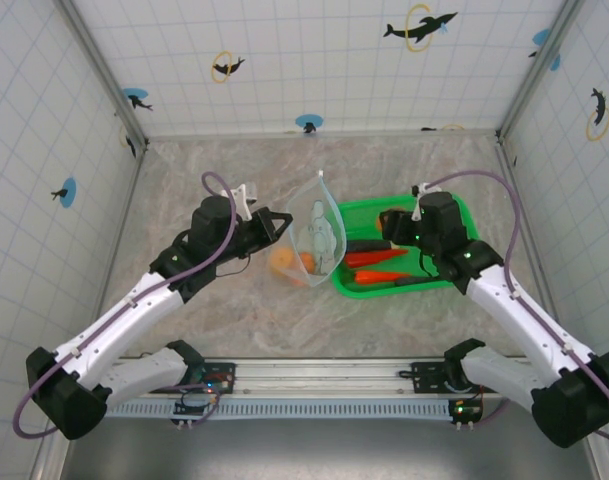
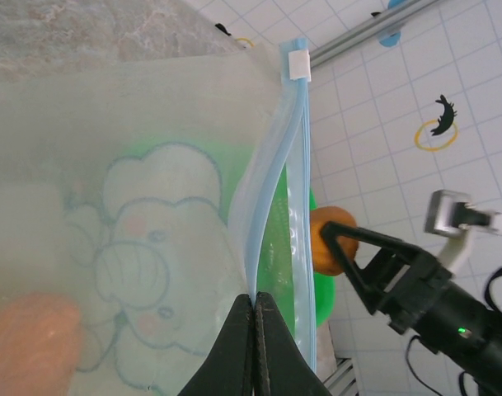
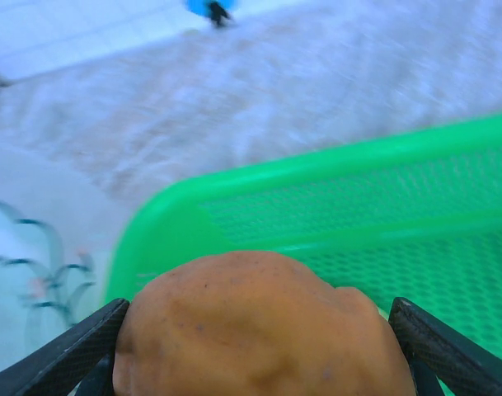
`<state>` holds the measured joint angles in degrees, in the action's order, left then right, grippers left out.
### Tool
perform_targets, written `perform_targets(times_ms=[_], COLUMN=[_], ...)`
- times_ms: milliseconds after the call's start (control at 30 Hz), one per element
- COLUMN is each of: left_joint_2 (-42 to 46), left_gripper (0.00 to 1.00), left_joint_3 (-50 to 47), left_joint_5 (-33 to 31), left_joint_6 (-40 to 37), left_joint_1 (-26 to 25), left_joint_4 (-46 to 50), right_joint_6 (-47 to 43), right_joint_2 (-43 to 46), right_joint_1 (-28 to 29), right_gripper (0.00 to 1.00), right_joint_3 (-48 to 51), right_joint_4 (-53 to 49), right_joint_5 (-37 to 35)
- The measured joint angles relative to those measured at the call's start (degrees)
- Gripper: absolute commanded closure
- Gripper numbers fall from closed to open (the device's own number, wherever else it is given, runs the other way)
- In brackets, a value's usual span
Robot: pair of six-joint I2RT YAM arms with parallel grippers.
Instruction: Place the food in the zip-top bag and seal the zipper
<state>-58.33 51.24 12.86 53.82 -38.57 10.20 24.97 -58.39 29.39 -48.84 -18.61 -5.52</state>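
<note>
- Top external: left gripper (image 1: 280, 222) is pinching the mouth edge of the zip-top bag (image 1: 320, 232). The bag stands mid-frame on the marbled worktop (image 1: 214, 180), right beside the green basket (image 1: 454, 205). Orange bits (image 1: 289, 265) sit inside it, and carrots (image 1: 376, 258) lie in the basket.
- Left wrist: the fingers are pressed together on the pale blue zipper (image 2: 271, 181), and the mouth is wide open. The film looks thin and floppy, with an elephant print. I'd hold that lip wide while dropping anything in.
- Right wrist: right gripper (image 3: 259, 351) clamps a lumpy, matte tan-orange round piece (image 3: 251, 313) over the basket's mesh, with the bag at the frame's left edge. I'd carry it over the opening and release low so it doesn't bounce off the lip.
</note>
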Motion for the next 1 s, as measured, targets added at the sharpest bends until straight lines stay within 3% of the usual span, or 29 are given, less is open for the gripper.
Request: perform_targets(times_ms=[300,533,833,1000], left_joint_2=[-0.7,-0.7,-0.7,-0.7], left_gripper=[1.00,1.00,1.00,1.00], left_joint_3=[0.0,0.0,1.0,1.4], left_joint_5=[0.6,1.2,2.2,3.2], left_joint_6=[0.2,0.2,0.3,0.6], left_joint_1=[0.0,0.0,0.0,0.0], left_joint_4=[0.0,0.0,-0.2,-0.6], right_joint_6=[-12.6,-24.5,-32.1,-33.9], right_joint_2=[-4.9,-10.7,-18.0,-20.2], right_joint_1=[20.1,31.4,33.7,34.0], right_gripper=[0.27,0.26,0.25,0.19], right_joint_3=[-15.0,-17.3,-17.3,-17.3], right_joint_4=[0.7,0.7,1.7,5.9], right_joint_5=[-6.6,-16.7,-25.1,-27.7])
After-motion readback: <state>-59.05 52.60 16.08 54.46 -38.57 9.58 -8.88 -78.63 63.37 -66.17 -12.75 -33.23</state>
